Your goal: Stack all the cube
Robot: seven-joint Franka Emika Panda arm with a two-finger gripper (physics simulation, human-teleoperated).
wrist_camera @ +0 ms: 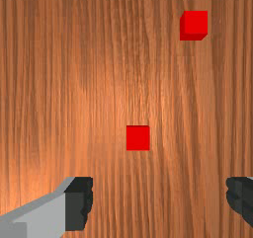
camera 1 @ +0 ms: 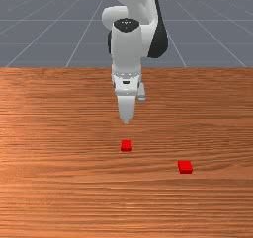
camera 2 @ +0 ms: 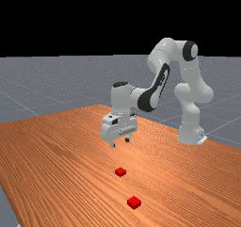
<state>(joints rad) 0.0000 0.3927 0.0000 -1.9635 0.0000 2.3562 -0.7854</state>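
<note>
Nearest to the camera, in the front view, is the outer cube (camera 1: 185,167), red, lying flat on the desk (camera 1: 59,133) at the front view's right. A little farther back, well apart from it, is the inner cube (camera 1: 126,145), also red and also resting on the wood. Behind and above this one are my jaws — wide apart, with nothing held between them, and not touching the desk. My white arm (camera 2: 121,101) comes down to them from the far view's right.

Nothing is stacked, so I judge the step in hand is the approach for a first grasp, most likely of the inner cube. Its sides look about square to my jaws in the wrist view. The next move, I think, asks me to centre over it, go down straight, and close on two opposite faces — then to lift it high enough before carrying it above the outer cube.
</note>
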